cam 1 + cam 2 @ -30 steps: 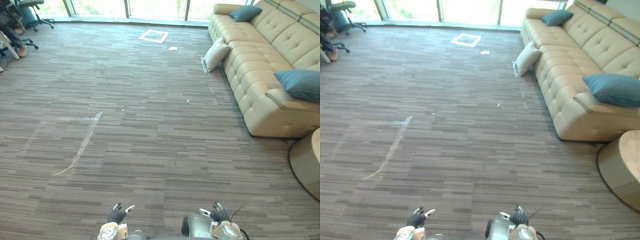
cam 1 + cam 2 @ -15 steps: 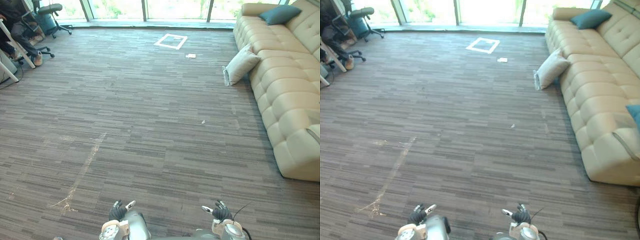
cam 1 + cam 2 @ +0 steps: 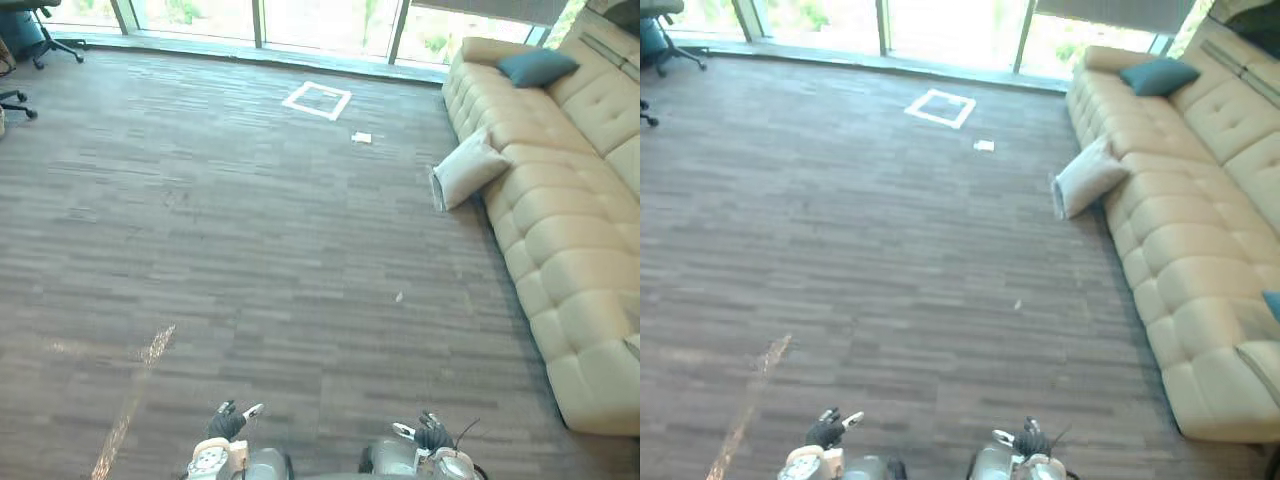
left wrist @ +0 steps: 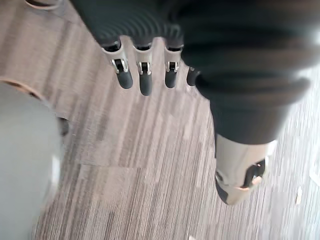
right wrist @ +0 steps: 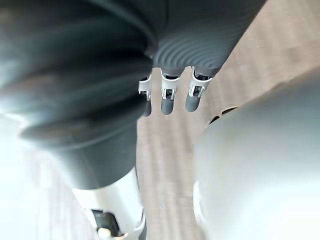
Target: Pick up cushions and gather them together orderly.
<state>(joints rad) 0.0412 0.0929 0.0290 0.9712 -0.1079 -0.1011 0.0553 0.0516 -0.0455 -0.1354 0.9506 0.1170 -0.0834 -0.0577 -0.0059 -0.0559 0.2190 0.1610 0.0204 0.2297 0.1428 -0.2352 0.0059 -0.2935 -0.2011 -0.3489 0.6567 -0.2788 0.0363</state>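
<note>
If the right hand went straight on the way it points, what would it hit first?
Likely the carpet: the right hand hangs low, open fingers aimed at bare floor. The white cushion by the sofa sits well off that line.

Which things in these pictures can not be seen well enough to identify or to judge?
- A teal cushion: right eye view, cut off by the right edge, so just a corner shows.
- A white scrap on the floor: left eye view, too small to identify.
- The white cushion: its side toward the sofa is hidden by the cushion itself.
- A chair: cut off by the top edge.
</note>
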